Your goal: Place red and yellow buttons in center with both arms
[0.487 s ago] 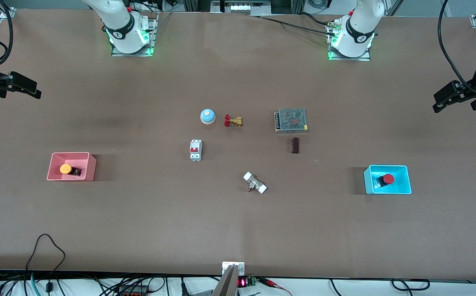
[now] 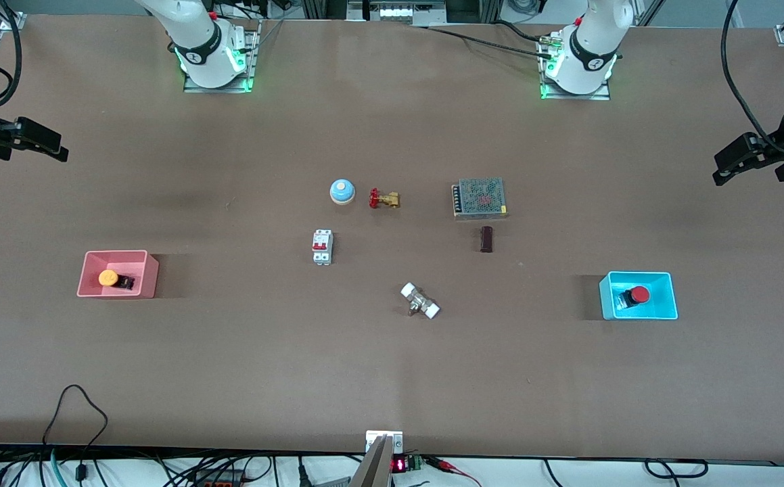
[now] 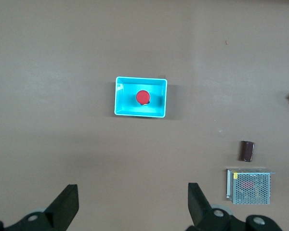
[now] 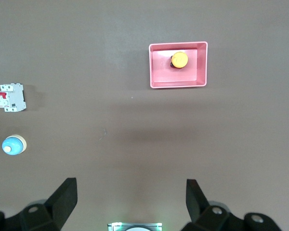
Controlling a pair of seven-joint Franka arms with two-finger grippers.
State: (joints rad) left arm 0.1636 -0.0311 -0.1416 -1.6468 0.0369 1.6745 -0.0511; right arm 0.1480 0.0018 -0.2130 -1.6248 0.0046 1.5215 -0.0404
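centre: bell [image 2: 341,191] | breaker [image 2: 322,247] | white-capped fitting [image 2: 420,302] | bare table [image 2: 229,365] nearer camera

Your counts for this moment:
Buttons: 2, red button [image 2: 638,294] and yellow button [image 2: 108,277]
Bins: 2, cyan bin [image 2: 638,314] and pink bin [image 2: 118,256]
Valves: 2, brass valve [image 2: 384,199] and white-capped valve [image 2: 420,301]
Bell [image 2: 341,191]: 1
Breaker [image 2: 322,247]: 1
Power supply [image 2: 479,197]: 1

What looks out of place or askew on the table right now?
Nothing is spilled or damaged. The red button lies tipped in the cyan bin, the yellow button likewise in the pink bin. The white-capped fitting lies askew.
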